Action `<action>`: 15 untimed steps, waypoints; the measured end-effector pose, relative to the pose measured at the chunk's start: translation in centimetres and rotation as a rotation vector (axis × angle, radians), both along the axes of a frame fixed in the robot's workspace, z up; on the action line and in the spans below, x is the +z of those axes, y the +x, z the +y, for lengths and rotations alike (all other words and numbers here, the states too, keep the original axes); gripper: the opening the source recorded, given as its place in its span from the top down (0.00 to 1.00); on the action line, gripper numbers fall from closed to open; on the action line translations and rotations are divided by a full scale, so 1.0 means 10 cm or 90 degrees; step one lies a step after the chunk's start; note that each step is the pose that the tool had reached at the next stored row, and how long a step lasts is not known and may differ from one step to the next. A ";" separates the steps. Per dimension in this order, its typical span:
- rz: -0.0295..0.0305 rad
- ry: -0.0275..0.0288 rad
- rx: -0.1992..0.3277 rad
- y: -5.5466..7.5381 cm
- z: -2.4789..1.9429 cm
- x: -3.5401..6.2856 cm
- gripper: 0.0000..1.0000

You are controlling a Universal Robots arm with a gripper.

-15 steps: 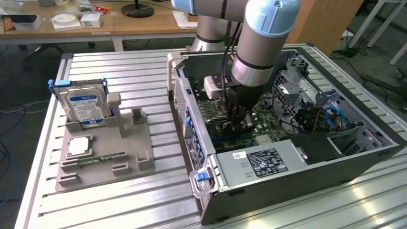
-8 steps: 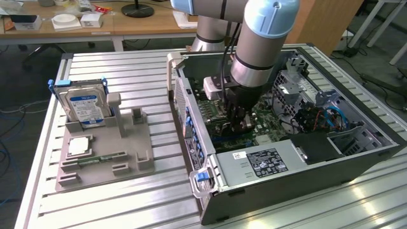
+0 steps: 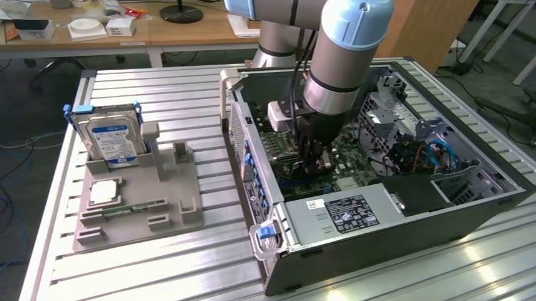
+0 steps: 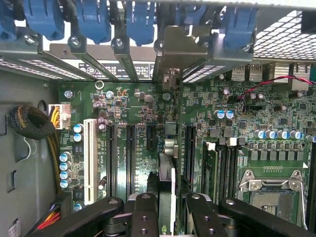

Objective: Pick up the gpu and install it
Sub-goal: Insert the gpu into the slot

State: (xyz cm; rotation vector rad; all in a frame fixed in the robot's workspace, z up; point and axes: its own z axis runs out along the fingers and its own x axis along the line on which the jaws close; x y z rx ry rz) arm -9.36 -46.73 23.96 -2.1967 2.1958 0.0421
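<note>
In the wrist view the gpu [image 4: 167, 170] shows edge-on as a thin card standing upright over the green motherboard [image 4: 128, 98]. It runs between two black expansion slots [image 4: 129, 153]. Its metal bracket [image 4: 173, 47] sits against the case's rear slot openings, under the blue clips [image 4: 140, 19]. My gripper [image 4: 170, 205] is shut on the card, with one black finger [image 4: 146, 210] on each side. In the exterior view the gripper [image 3: 314, 160] reaches deep into the open computer case [image 3: 377, 216]. Whether the card is seated in a slot I cannot tell.
On the exterior view's left, a grey holder [image 3: 138, 200] carries the silver blue-labelled hard drive [image 3: 113, 138], a processor chip [image 3: 105, 191] and a green memory stick [image 3: 134, 207]. Inside the case are cables [image 3: 418, 153], a power supply [image 3: 352, 213] and a processor socket [image 4: 271, 195].
</note>
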 end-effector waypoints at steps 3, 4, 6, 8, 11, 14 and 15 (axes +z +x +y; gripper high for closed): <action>0.0000 0.0000 0.000 0.00 0.000 0.000 0.74; 0.0000 0.0000 0.000 0.00 0.000 0.000 0.74; 0.0000 0.0000 0.000 0.00 0.000 0.000 0.74; 0.0000 0.0000 0.000 0.00 0.000 0.000 0.74; 0.0000 0.0000 0.000 0.00 0.000 0.000 0.74; 0.0000 0.0000 0.000 0.00 0.002 0.000 0.74; 0.0001 0.0000 0.000 0.00 0.002 0.000 0.74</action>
